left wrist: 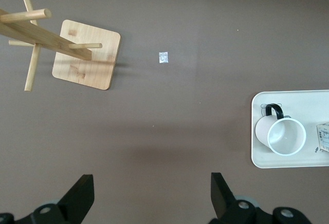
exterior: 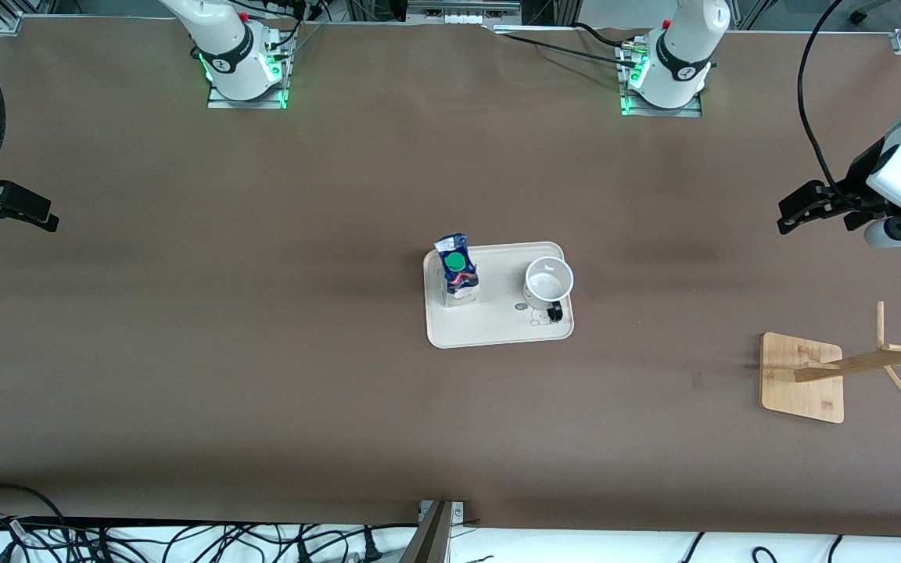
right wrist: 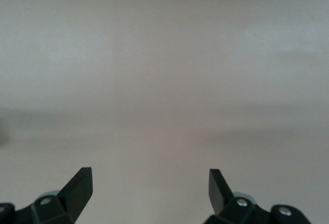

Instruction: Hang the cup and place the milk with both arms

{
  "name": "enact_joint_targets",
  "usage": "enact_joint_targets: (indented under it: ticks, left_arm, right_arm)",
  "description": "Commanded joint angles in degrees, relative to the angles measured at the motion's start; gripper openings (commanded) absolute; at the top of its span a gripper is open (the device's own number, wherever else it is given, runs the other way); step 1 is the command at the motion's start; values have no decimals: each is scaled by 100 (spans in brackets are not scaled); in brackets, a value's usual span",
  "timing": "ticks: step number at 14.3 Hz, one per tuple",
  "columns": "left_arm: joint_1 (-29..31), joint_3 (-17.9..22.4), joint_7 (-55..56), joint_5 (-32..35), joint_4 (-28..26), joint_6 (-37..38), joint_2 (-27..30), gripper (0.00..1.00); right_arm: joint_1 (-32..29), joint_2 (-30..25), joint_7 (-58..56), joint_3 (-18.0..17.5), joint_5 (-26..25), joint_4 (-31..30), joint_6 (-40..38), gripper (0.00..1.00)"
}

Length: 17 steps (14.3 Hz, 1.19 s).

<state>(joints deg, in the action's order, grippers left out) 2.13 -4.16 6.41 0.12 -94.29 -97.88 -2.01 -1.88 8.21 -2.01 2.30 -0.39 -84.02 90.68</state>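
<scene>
White cup [exterior: 549, 281]: sitting on tray [exterior: 497, 332], beside milk [exterior: 457, 270].
Left tool [exterior: 793, 215]: hanging spread apart over brown counter [exterior: 263, 352].
Right tool [exterior: 42, 215]: hanging spread apart too.

Tray [exterior: 497, 332] mid-table: milk [exterior: 458, 274] toward right gripper [exterior: 44, 219], cup [exterior: 549, 283] toward left gripper [exterior: 791, 219]; rack [exterior: 802, 378] near left gripper

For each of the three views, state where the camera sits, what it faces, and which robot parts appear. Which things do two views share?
Front: high across the table, facing both bases; left hand, right hand at the edges.
Left wrist: looks down on cup, rack; open hand.
Right wrist: bare table, open hand.
Shared by front and left wrist: cup, tray, rack.
</scene>
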Motion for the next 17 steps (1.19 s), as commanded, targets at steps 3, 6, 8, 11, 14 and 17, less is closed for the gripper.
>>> enact_joint_targets:
  ticks: [3, 6, 8, 11, 14, 17]
  left_arm:
    - [-29, -6, -8, 102, 192, 137, -81, 100]
    - [-29, -6, -8, 102, 192, 137, -81, 100]
    - [-29, -6, -8, 102, 192, 137, -81, 100]
    - [-29, -6, -8, 102, 192, 137, -81, 100]
    - [-29, -6, -8, 102, 192, 137, -81, 100]
    - [-29, -6, -8, 102, 192, 137, -81, 100]
  right_arm:
    - [-6, -153, -18, -28, 39, 104, -664, 100]
    - [116, -100, -184, -89, -197, 149, -938, 100]
    - [214, 145, -203, -81, 72, 149, -806, 100]
    - [214, 461, -142, -72, 776, 158, -412, 100]
    - [266, 647, -185, -89, 882, 149, -16, 100]
    - [696, 787, 111, -81, 997, 149, 151, 100]
